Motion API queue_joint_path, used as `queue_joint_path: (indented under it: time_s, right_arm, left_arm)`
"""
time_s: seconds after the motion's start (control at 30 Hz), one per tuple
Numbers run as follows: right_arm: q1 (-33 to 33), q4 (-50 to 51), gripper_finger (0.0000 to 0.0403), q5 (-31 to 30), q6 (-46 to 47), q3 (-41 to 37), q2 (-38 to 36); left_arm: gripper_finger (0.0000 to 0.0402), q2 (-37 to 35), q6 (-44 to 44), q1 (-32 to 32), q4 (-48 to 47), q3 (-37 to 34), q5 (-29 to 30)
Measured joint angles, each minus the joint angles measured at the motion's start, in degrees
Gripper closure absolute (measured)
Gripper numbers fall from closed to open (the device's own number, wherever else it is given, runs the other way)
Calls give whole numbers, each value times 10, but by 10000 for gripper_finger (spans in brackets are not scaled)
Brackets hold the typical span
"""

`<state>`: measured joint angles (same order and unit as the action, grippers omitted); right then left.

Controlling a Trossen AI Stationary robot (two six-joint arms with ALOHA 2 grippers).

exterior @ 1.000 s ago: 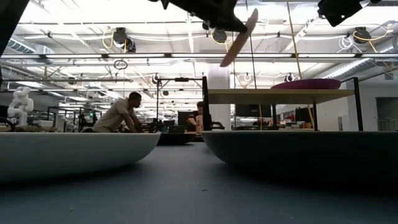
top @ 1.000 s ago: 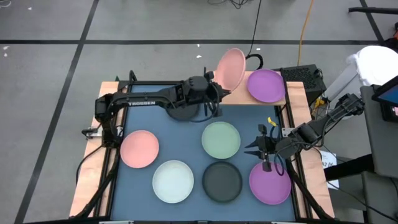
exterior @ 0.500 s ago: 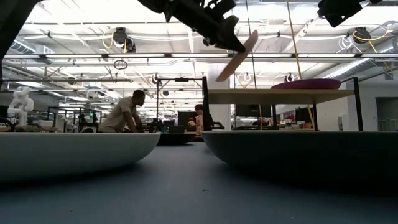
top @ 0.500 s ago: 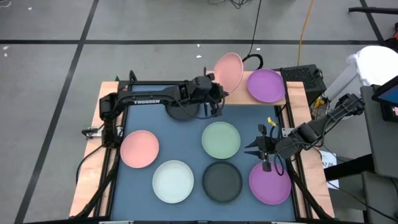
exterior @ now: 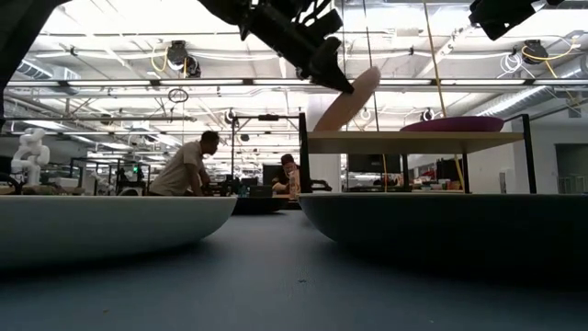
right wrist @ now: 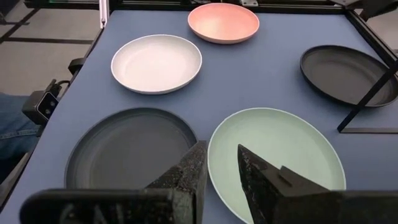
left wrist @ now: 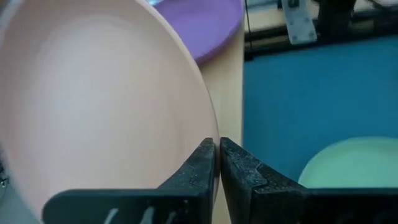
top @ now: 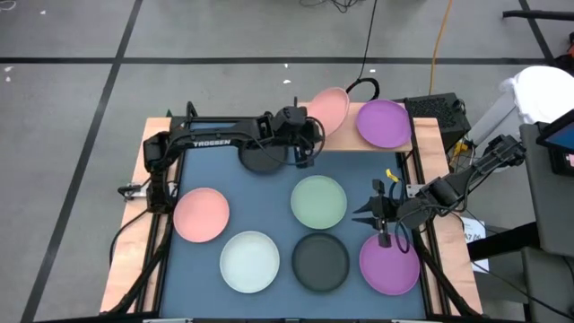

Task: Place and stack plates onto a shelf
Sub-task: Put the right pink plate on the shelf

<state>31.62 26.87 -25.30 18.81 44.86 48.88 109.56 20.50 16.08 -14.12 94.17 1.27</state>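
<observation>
1. Blue surface (top: 269,193) carries six plates; your shelf (exterior: 413,142) stands at its far edge.
2. Left gripper (top: 306,135) clamps the tilted pink plate (top: 328,110) over the shelf, beside the purple plate (top: 384,123).
3. Level it, lower, release.
4. Right gripper (top: 375,213) waits, slightly parted.

Setting: we record a large open robotics lab. Evidence, low view: high ceiling with pipework and strip lights (exterior: 138,83); far benches where two people (exterior: 188,165) sit; a white humanoid robot (exterior: 28,152) far left. High view: taped concrete floor (top: 90,63), trailing cables (top: 439,36).
</observation>
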Motion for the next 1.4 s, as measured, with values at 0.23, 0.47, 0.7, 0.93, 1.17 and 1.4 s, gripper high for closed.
queue_joint_path:
  time_s: [0.23,0.47,0.7,0.93,1.17,1.4]
  right_arm:
    - [0,0,330,0,0,0,0]
    - [0,0,330,0,0,0,0]
    - [0,0,330,0,0,0,0]
    - [0,0,330,0,0,0,0]
    - [0,-1,330,0,3,0,0]
    - [0,-1,330,0,2,0,0]
  left_arm:
    - [373,0,2,1,-7,0,0]
    - [371,0,3,4,-22,0,1]
    - [371,0,1,4,-23,0,0]
    - [370,9,-1,7,-15,0,-40]
    - [370,31,1,7,-3,-1,-41]
    - [328,36,-3,7,14,-1,-40]
